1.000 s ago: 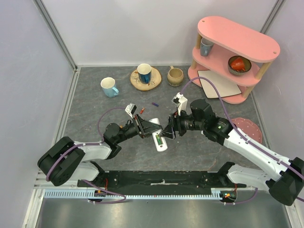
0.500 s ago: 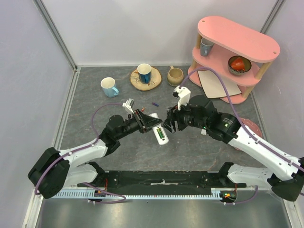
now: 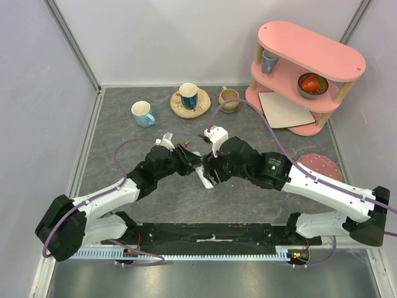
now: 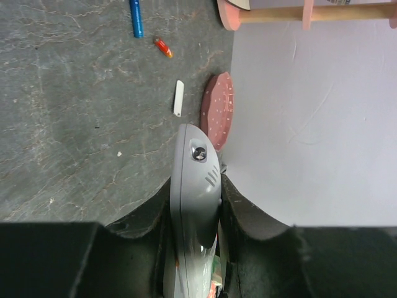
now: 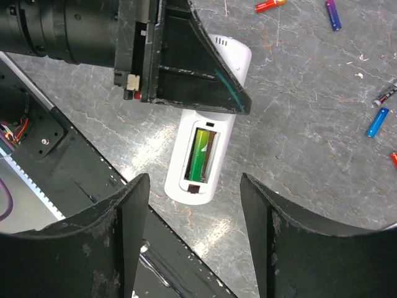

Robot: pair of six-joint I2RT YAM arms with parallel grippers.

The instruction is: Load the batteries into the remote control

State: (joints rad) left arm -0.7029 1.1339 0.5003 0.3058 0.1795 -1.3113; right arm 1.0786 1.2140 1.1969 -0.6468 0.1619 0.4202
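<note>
Near the middle of the bench [image 3: 124,136], the left pincer [image 4: 196,205] is clenched on the remote control [image 5: 226,130], whose back faces up. Its open slot holds a green cell [image 5: 198,154]. The right pincer [image 5: 193,180] hovers over that slot, jaws spread wide and empty. A red battery [image 5: 268,5] and a blue-purple battery [image 5: 333,13] lie loose beyond it, toward the far edge.

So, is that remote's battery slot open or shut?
Open. In the right wrist view the remote control shows its back with no cover on, and a green battery sits exposed inside.
</note>
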